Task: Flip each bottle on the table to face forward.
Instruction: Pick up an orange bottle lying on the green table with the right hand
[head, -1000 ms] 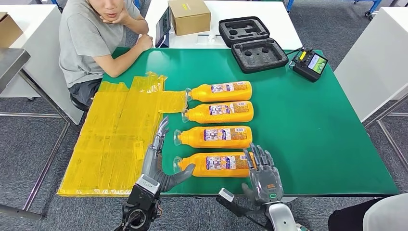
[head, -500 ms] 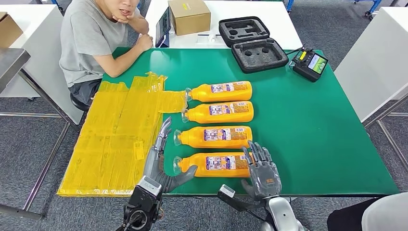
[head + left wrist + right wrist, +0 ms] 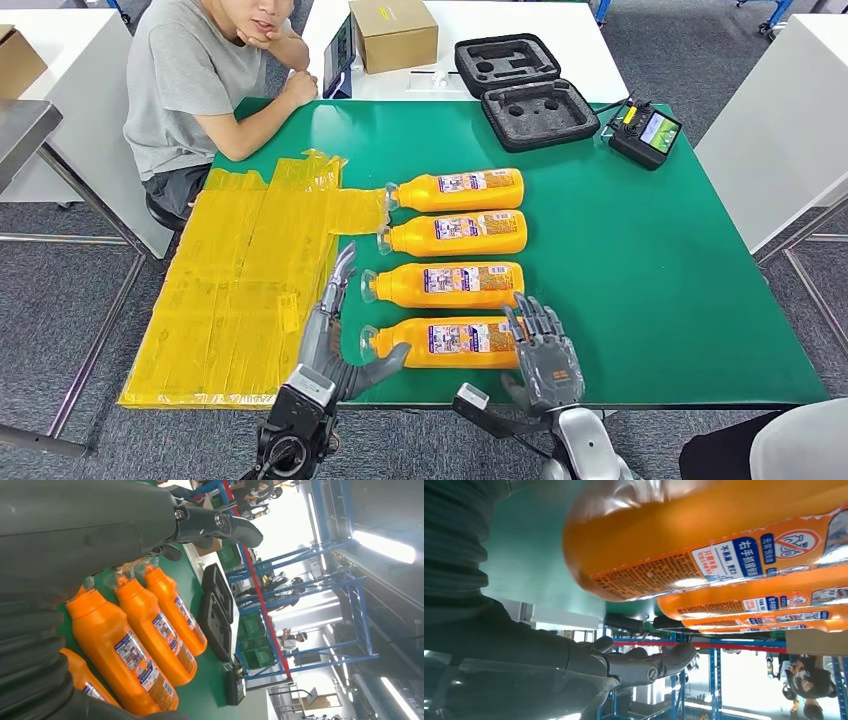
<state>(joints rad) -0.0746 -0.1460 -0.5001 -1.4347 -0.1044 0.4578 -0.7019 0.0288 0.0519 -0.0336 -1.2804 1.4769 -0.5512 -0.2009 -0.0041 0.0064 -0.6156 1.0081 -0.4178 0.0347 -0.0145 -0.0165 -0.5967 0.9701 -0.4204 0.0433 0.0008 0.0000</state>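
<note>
four orange bottles [image 3: 450, 262] lie flat, caps pointing left.

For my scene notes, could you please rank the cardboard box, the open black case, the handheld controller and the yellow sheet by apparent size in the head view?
1. yellow sheet, largest
2. open black case
3. cardboard box
4. handheld controller, smallest

All but the sheet lie far from the camera.
</note>
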